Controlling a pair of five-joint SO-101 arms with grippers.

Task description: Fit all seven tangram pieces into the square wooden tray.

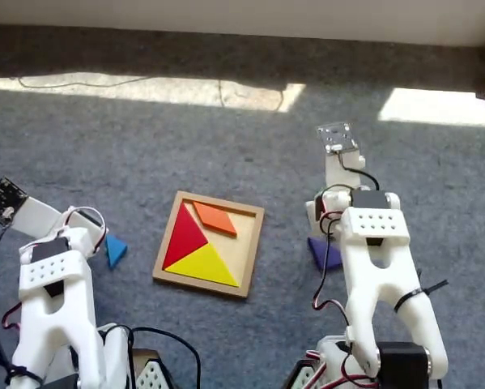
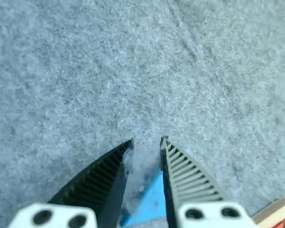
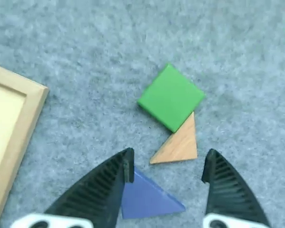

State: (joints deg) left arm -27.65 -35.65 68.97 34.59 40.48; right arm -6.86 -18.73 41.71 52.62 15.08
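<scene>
The square wooden tray (image 1: 250, 243) lies mid-carpet and holds a red triangle (image 1: 183, 237), a yellow triangle (image 1: 203, 265) and an orange parallelogram (image 1: 215, 217). A small blue triangle (image 1: 115, 250) lies on the carpet left of the tray, beside the left arm (image 1: 54, 275). My left gripper (image 2: 147, 141) is open by a narrow gap, with the blue triangle (image 2: 149, 204) below, back from its tips. My right gripper (image 3: 169, 153) is partly open over a wood-coloured triangle (image 3: 179, 142). A green square (image 3: 171, 97) lies just beyond it, and a purple triangle (image 3: 147, 197) lies by one finger.
The tray's corner (image 3: 18, 118) shows beside the right gripper. The right arm (image 1: 376, 251) covers part of the purple triangle (image 1: 325, 253) from above. Sunlit patches and a thin cable (image 1: 218, 89) cross the far carpet. Open carpet lies behind the tray.
</scene>
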